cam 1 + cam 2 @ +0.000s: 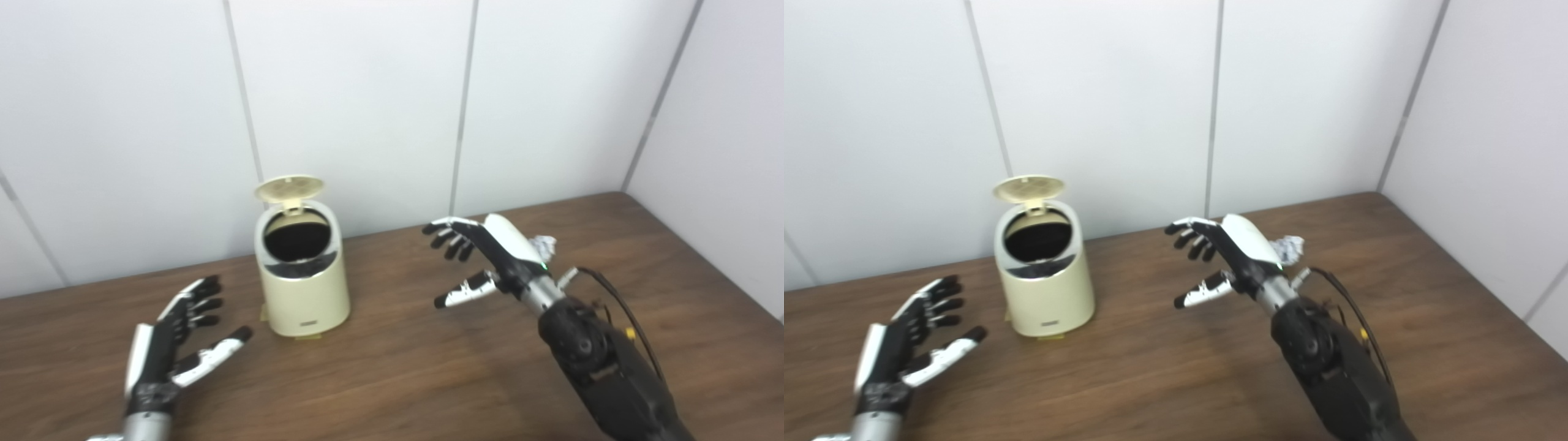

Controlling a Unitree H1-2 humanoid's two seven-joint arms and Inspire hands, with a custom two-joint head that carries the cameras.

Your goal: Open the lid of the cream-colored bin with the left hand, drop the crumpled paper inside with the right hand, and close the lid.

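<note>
Cream-colored bin [303, 275] on worktop [392, 373], lid [289, 188] up. Crumpled paper [544, 245] just behind right hand [484, 257], nearer it; both hands empty, fingers spread. Left hand [177, 343] beside bin.

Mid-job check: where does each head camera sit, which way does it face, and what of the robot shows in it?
Left eye view: on the head, looking down and forward at the table; both arms enter from below.
Right eye view: beside it, a little rightward, same aim, same arms.
Shared: bin with lid up, crumpled paper behind the open right hand, open left hand.
</note>
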